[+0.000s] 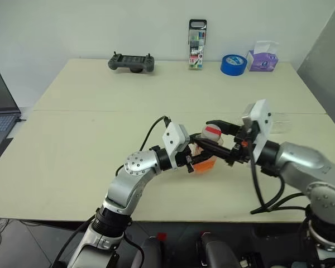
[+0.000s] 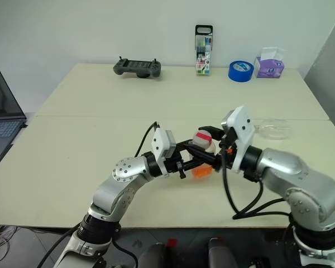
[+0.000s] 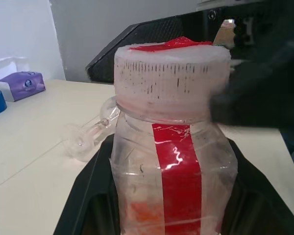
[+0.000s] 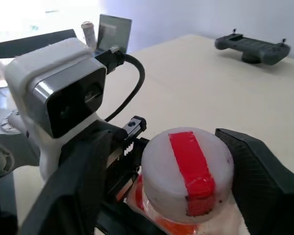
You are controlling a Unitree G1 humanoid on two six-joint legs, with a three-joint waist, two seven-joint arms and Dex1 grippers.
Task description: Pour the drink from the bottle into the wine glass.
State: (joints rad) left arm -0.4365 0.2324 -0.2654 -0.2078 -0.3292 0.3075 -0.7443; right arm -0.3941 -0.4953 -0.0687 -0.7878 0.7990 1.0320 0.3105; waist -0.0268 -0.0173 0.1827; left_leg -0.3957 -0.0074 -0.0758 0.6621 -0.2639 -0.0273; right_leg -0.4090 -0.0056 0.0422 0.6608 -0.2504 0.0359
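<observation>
While the left gripper [image 1: 196, 157] stays out of the way of the neck, its two black fingers are clamped on the body of the bottle [image 3: 171, 161], holding it upright above the middle of the table [image 1: 100, 139] so the top is free to work on. The right gripper [image 4: 186, 196] comes in from the right with its fingers spread on either side of the red-and-white cap [image 4: 188, 169], not pinching it; this looks like the set-up for unscrewing, one hand bracing, the other turning. The cap is on, so nothing can be poured yet, and the drink [image 1: 204, 165] sits low in the bottle. The wine glass [image 2: 271, 129] lies on its side to the right, beyond the right arm. It would likely need standing up before any pouring.
</observation>
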